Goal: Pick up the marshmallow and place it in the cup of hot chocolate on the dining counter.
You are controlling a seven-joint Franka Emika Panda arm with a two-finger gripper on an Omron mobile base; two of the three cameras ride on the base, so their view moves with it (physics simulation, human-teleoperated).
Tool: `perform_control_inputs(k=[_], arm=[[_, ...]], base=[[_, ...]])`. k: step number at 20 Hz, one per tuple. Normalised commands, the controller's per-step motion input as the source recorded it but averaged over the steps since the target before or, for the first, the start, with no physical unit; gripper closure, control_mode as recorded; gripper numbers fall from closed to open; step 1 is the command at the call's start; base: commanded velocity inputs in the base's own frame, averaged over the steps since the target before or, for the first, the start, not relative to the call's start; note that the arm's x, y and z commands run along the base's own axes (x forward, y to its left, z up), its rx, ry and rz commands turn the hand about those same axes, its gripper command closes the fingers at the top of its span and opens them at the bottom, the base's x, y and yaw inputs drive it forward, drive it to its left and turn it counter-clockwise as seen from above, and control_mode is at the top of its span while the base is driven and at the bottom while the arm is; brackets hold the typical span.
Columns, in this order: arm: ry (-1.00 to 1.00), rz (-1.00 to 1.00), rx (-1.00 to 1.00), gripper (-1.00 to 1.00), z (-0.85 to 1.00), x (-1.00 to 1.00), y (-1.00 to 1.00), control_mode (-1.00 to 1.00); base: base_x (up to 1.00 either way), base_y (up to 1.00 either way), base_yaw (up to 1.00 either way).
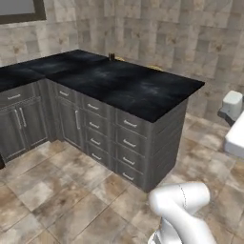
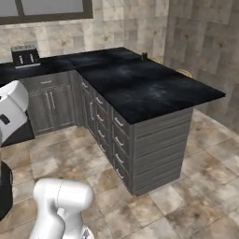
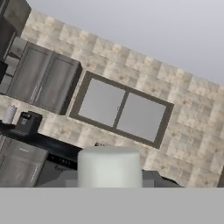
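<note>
The cup of hot chocolate [image 1: 112, 57] is the small dark mug at the far edge of the dining counter [image 1: 138, 90]; in the right base view you see it [image 2: 144, 56] at the far side of the same black top [image 2: 149, 88]. It's tiny from here, so you can't read what's in it. The marshmallow is the big white block held in the gripper.

As for the gripper, it's holding the marshmallow; the hand cam points up and away at a wall window [image 3: 120, 109] and upper cabinets [image 3: 43, 78], w/ a toaster [image 3: 27, 123] on the back counter, and the finger tips don't resolve. Jaw width is undetermined.

Around the counter: grey drawer fronts [image 1: 126, 143] on the near face, gold stool rims [image 2: 183, 72] peeking past the far right edge, tiled floor between you and the cabinetry.

Risks, as I judge them:
- The arm sits folded low, well apart from the counter. Reaching from here would likely overextend, so the base prob. needs to close in first.
- Driving in close risks clipping the overhanging corner or the drawer face.
- The mug is at the far edge, and a sloppy approach could nudge it off toward the stools.
- A soft cube can squash or slip if you close too hard or off-center.
</note>
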Motion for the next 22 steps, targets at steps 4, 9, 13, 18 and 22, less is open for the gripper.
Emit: perform_control_inputs(k=[4, 9, 13, 18, 22], arm=[[0.00, 0.00, 0.00, 1.00, 0.00, 0.00, 0.00, 1.00], [0.00, 0.00, 0.00, 1.00, 0.00, 0.00, 0.00, 1.00], [0.00, 0.00, 0.00, 1.00, 0.00, 0.00, 0.00, 1.00], [0.00, 0.00, 0.00, 1.00, 0.00, 0.00, 0.00, 1.00], [0.00, 0.00, 0.00, 1.00, 0.00, 0.00, 0.00, 1.00]], base=[[0.11, -1.00, 0.34], [0.23, -1.00, 0.29], [0.40, -1.00, 0.09], [0.44, -1.00, 0.00], [0.52, -1.00, 0.00]])
